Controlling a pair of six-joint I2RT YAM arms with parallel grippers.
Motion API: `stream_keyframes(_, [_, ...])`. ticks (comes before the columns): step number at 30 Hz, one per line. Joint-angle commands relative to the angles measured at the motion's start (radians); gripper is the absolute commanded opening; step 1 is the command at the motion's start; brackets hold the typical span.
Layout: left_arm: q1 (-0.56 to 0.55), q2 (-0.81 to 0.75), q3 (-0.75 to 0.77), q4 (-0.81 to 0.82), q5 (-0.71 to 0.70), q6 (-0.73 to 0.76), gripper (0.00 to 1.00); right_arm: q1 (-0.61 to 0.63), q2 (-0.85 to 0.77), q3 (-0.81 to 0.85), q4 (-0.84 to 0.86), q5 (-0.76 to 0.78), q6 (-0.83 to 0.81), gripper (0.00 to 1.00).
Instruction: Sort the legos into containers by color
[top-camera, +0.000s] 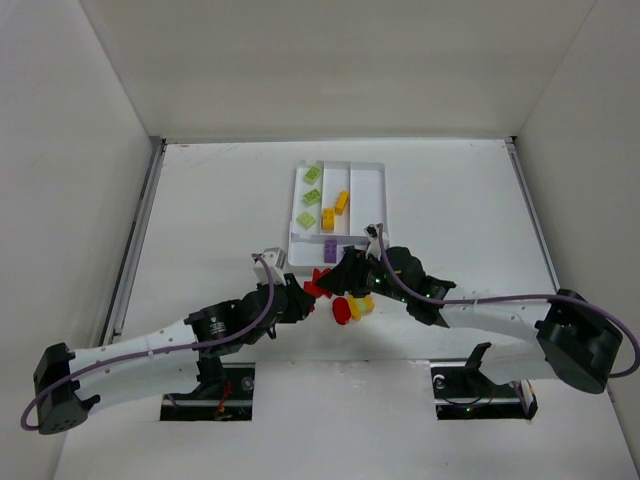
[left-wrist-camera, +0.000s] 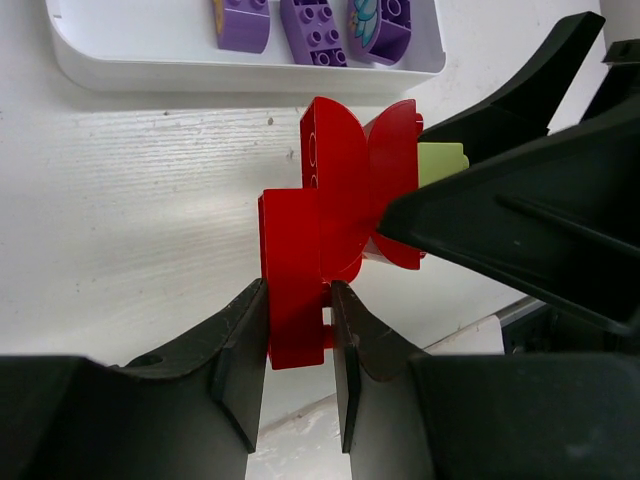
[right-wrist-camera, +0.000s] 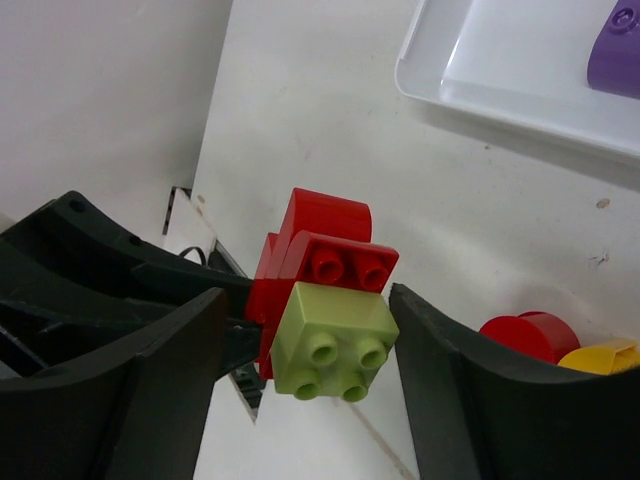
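White walls enclose a white surface (top-camera: 200, 200), and both arms meet near its centre. The left pincer (left-wrist-camera: 298, 305) is clamped narrowly on a red brick (left-wrist-camera: 295, 250), with one finger pressed against each side face. A curved red brick (left-wrist-camera: 345, 190) is joined to that brick at its 1 o'clock side in the left wrist view. A light green brick (left-wrist-camera: 442, 165) sits against the curved piece at 3 o'clock. The right pincer (right-wrist-camera: 308, 300) stands wide, with its jaws bracketing the light green brick from either side. In the right wrist view a clear gap shows at the brick's 9 o'clock side. At 3 o'clock the finger is just beside the brick's corner, and contact cannot be confirmed. The joined bricks are held above the surface. In the top view, a red round brick (top-camera: 342, 311) lies on the surface at 5 o'clock from the joined bricks. A yellow brick (top-camera: 361, 304) lies just beside it at 2 o'clock. The tray (top-camera: 372, 200) lies at 12 o'clock from the pincers. Its left long section holds green bricks (top-camera: 311, 195). Its middle section holds yellow-orange bricks (top-camera: 341, 201). The crosswise section nearest the pincers holds purple bricks (left-wrist-camera: 313, 30).
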Motion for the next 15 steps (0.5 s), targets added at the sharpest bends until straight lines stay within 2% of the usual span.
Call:
stream_keyframes(1, [-0.016, -0.015, 0.049, 0.045, -0.015, 0.012, 0.2, -0.004, 0.013, -0.014, 0.121, -0.018, 0.03, 0.67])
stream_keyframes(5, [-0.027, -0.012, 0.046, 0.054, -0.017, 0.013, 0.21, -0.013, 0.033, -0.023, 0.167, -0.018, 0.046, 0.49])
stream_keyframes(8, [-0.027, -0.013, 0.041, 0.063, -0.016, 0.013, 0.25, -0.015, 0.039, -0.035, 0.196, -0.014, 0.054, 0.41])
stream_keyframes(15, [-0.012, -0.049, 0.012, 0.101, -0.009, 0.013, 0.55, -0.027, 0.027, -0.054, 0.218, -0.005, 0.062, 0.37])
